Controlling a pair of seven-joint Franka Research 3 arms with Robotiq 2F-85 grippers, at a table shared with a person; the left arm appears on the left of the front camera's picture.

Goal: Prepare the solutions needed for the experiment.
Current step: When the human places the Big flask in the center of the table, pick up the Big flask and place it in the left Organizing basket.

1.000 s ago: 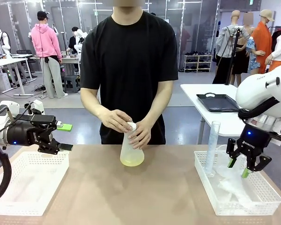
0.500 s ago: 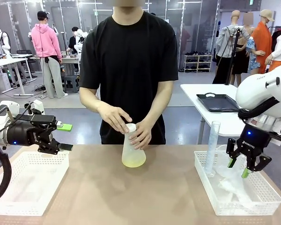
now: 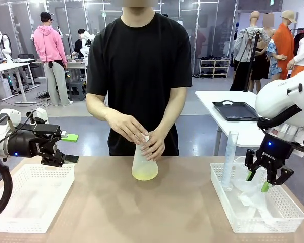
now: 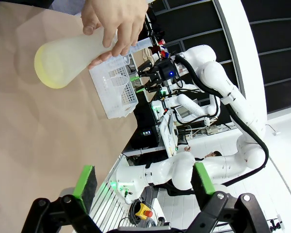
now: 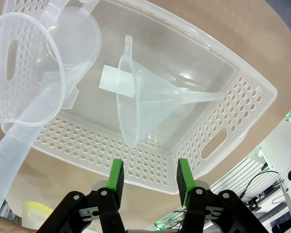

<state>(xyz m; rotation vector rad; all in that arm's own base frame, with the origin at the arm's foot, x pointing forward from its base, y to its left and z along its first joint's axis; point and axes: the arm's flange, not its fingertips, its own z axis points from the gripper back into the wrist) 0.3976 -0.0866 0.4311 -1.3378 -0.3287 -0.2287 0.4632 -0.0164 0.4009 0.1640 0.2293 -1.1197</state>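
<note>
The solutions are a little pale yellow-green liquid (image 3: 144,174) in the bottom of a frosted conical flask (image 3: 143,164) at the table's far middle. A person grips the flask's neck with both hands (image 3: 127,127). In the left wrist view the flask (image 4: 63,58) lies tilted under the hand (image 4: 114,22). My left gripper (image 3: 73,148) hovers open over the left basket, pointing toward the flask, nothing between its pads (image 4: 86,180). My right gripper (image 3: 257,182) hangs open above the right basket, its pads (image 5: 117,175) apart and holding nothing.
A white perforated basket (image 3: 20,212) lies front left. The right basket (image 3: 263,223) holds a clear funnel (image 5: 150,102), a measuring jug (image 5: 34,73) and an upright graduated cylinder (image 3: 229,159). Brown tabletop lies bare between the baskets except for the flask.
The person's upper hand lifted off the flask's mouth and came back down over it, and the flask shifted slightly. Neither arm has moved.
</note>
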